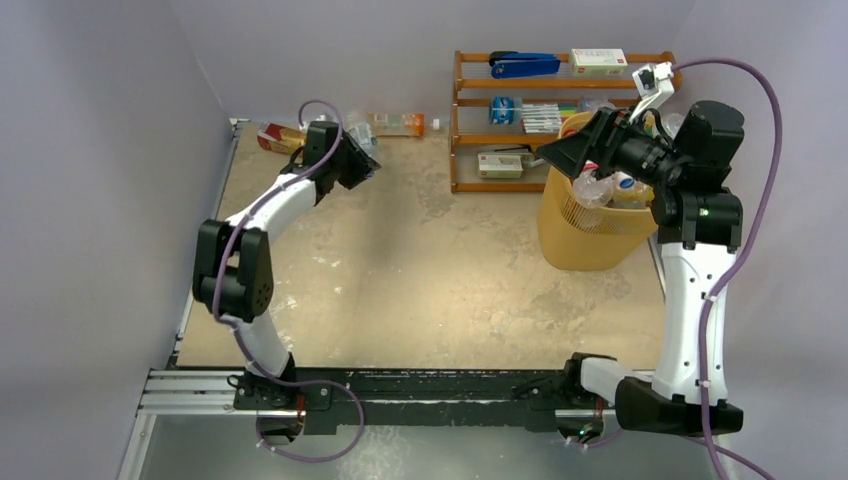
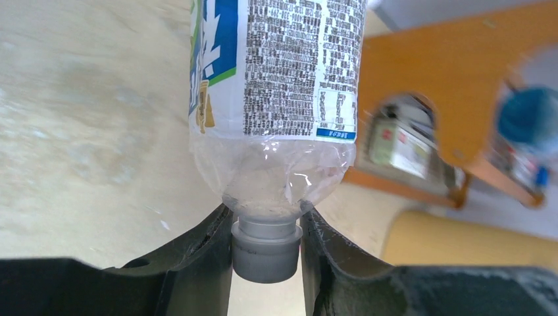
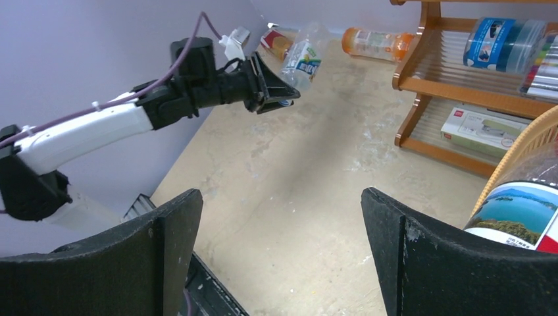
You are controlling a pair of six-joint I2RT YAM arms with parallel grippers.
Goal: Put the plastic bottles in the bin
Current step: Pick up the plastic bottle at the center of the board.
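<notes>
Beside bin (image 3: 534, 135) rim, right tool (image 3: 279, 197) agape

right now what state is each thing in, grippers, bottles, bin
left gripper: shut on the held bottle's neck
held bottle: capped, empty-looking, gripped just above the cap
right gripper: open, empty
bin: upright, bottles inside
orange bottle: lying on its side, not picked up

Worn beige table (image 1: 420, 280) carrying the yellow-orange bin (image 1: 585, 240) at right, a wooden shelf rack (image 1: 465, 150) at the far edge, and a lying orange bottle (image 1: 400, 124) and red-and-yellow item (image 1: 280, 138) far left.
</notes>
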